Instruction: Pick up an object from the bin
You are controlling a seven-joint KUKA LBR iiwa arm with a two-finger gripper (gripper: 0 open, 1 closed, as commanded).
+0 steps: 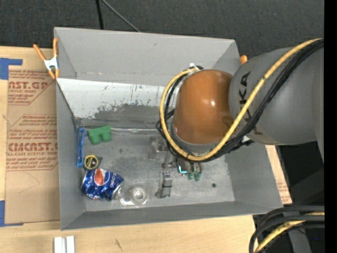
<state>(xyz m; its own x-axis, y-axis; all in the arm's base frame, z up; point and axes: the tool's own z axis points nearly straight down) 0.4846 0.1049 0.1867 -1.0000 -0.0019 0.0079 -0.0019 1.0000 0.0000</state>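
Observation:
My gripper [161, 167] hangs low over the bin's floor, right of middle, under the arm's orange cover. Its two grey fingers [165, 185] stand apart, so it is open, with only bare floor between them. A clear round cup [134, 195] lies nearest, a little to the left by the front wall. A crushed blue Pepsi can [100, 184] lies beyond the cup in the front left corner. A small green bit [196, 176] peeks out just right of the gripper; I cannot tell what it is.
A green block [99, 135] sits at the back left. A blue strip [80, 147] leans along the left wall, with a small round black and yellow thing [90, 161] beside it. The arm and its cables cover the bin's right side.

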